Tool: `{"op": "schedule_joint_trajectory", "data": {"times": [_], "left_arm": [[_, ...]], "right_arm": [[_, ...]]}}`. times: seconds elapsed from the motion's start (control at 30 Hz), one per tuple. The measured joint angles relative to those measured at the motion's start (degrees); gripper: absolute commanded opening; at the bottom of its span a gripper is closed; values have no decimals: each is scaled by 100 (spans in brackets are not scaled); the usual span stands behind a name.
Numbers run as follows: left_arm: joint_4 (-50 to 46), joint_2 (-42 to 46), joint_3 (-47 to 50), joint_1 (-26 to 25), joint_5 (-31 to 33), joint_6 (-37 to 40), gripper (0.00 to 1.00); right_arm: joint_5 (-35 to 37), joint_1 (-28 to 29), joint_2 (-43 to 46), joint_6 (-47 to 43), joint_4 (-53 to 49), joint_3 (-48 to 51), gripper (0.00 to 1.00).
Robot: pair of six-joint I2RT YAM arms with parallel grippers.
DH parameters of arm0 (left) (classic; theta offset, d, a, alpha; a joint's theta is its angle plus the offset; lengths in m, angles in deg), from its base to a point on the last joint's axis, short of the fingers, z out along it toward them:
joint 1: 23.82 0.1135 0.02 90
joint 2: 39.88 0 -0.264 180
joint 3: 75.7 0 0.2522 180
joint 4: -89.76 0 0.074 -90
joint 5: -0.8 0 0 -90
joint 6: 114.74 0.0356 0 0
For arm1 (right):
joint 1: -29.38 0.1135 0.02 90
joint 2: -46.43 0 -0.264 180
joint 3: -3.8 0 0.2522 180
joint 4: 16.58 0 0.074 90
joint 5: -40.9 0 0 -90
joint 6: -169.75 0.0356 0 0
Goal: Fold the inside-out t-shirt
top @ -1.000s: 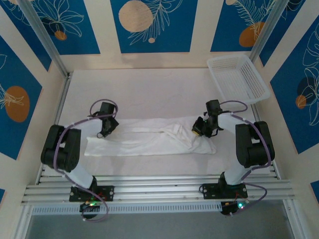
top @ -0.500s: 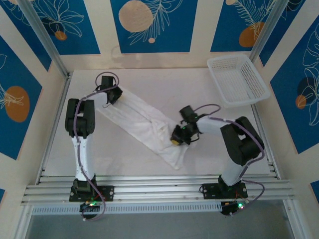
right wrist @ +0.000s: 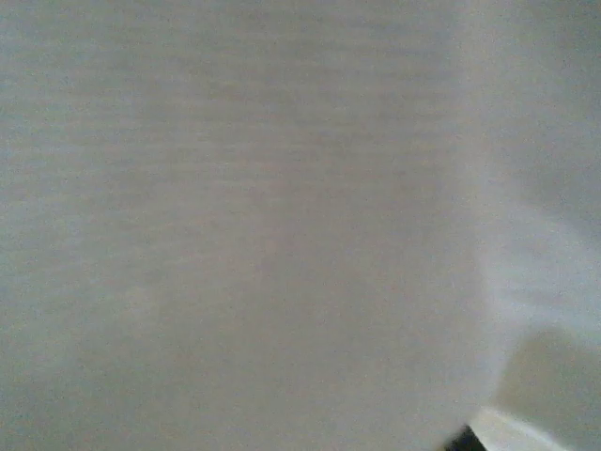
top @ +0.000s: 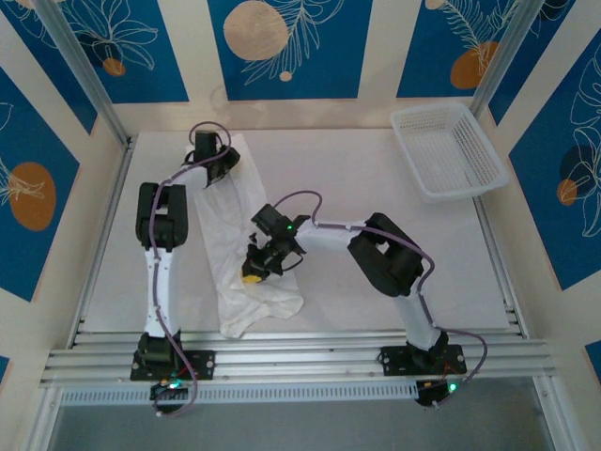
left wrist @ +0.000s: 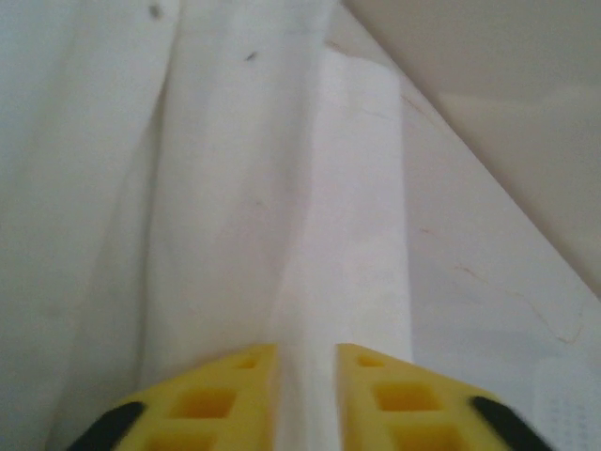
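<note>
From above, the inside-out t-shirt (top: 225, 249) is seen laid as a long strip on the left of the table (top: 394, 244). The left gripper (top: 222, 167) is set at its far end. The right gripper (top: 252, 272) is at its middle, fingers pressed together on cloth. At the left wrist, yellow fingers (left wrist: 225, 404) are seen slightly spread, with cloth between. At the right wrist, white cloth is seen close up.

I count one white t-shirt (top: 228, 282), one white mesh basket (top: 449, 150) and one tabletop (top: 376, 188) beneath them. On my rig I count two arms, the left arm (top: 160, 272) and the right arm (top: 385, 258), and two hands, the left hand (top: 222, 167) and the right hand (top: 257, 265).
</note>
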Motion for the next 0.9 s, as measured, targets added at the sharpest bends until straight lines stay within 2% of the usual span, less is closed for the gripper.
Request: {"op": "schedule_joint_trajectory", "data": {"times": [0.1, 0.27, 0.33, 0.4, 0.47, 0.57, 0.77, 0.9], "left_arm": [[-44, 944, 791, 20, -20, 162, 43], [-4, 3681, 2411, 35, -81, 273, 49], [-20, 4767, 2955, 9, -85, 372, 49], [-157, 5790, 3508, -85, -9, 490, 49], [-415, 6736, 4170, -291, 151, 605, 50], [-997, 7715, 5136, -776, 273, 623, 51], [-2551, 9189, 6793, -1355, 422, 348, 54], [-3279, 9908, 7302, -1497, 459, 144, 57]], "right_arm": [[271, 13, 435, -223, -2, 269, 2], [1182, -151, 2830, -402, 361, 2037, 30], [1340, -380, 3652, -518, 597, 2656, 37], [1471, -608, 4068, -710, 651, 2992, 39], [1519, -743, 4144, -920, 623, 3150, 39], [1473, -826, 4061, -1073, 575, 3366, 42], [1327, -903, 3670, -1193, 492, 3746, 46], [1169, -898, 3171, -1215, 581, 3744, 46]]}}
